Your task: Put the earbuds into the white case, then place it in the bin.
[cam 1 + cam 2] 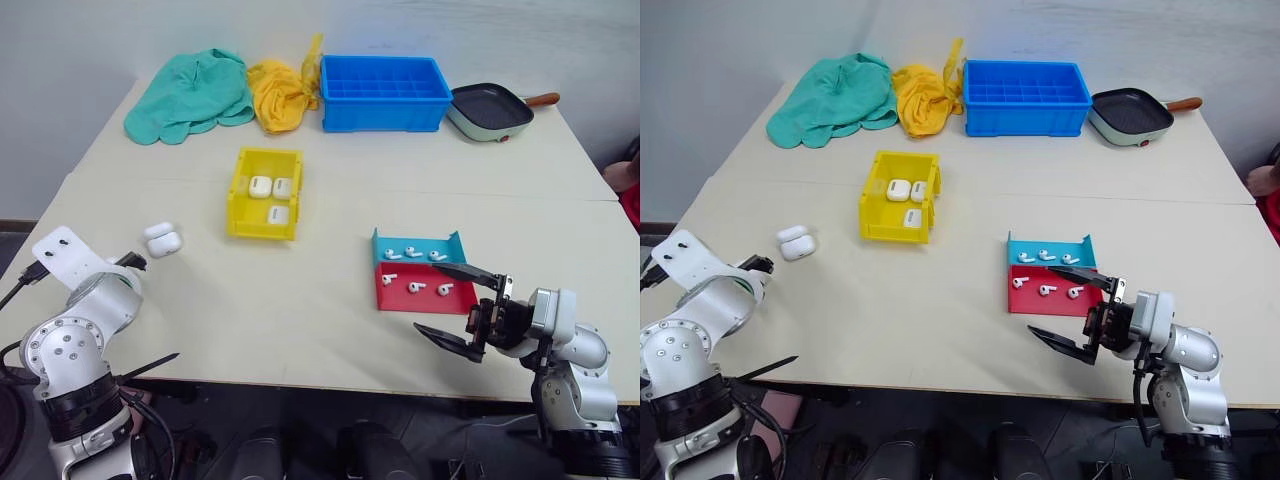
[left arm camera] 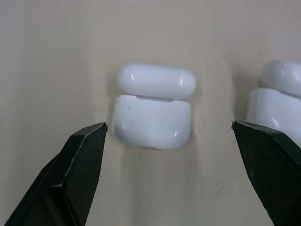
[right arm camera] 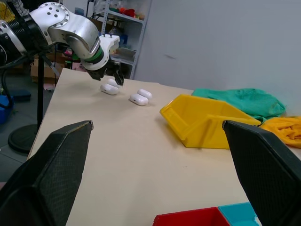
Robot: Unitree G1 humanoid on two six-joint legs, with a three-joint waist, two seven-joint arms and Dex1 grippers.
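A white case (image 2: 153, 113) with its lid open lies on the table between the fingers of my open left gripper (image 2: 170, 124), which hovers just short of it. A second open white case (image 1: 162, 240) lies beside it. From the right wrist view, my left gripper (image 3: 115, 77) hangs over the farther case (image 3: 109, 88). Earbuds (image 1: 410, 250) lie in a teal tray, and more earbuds (image 1: 417, 288) in a red tray. My right gripper (image 1: 425, 297) is open and empty just in front of the red tray. The yellow bin (image 1: 262, 230) holds three closed white cases.
A blue crate (image 1: 385, 92), a green cloth (image 1: 190, 95), a yellow cloth (image 1: 280, 95) and a pan (image 1: 490, 110) line the back of the table. Part of a person (image 1: 625, 180) shows at the far right edge.
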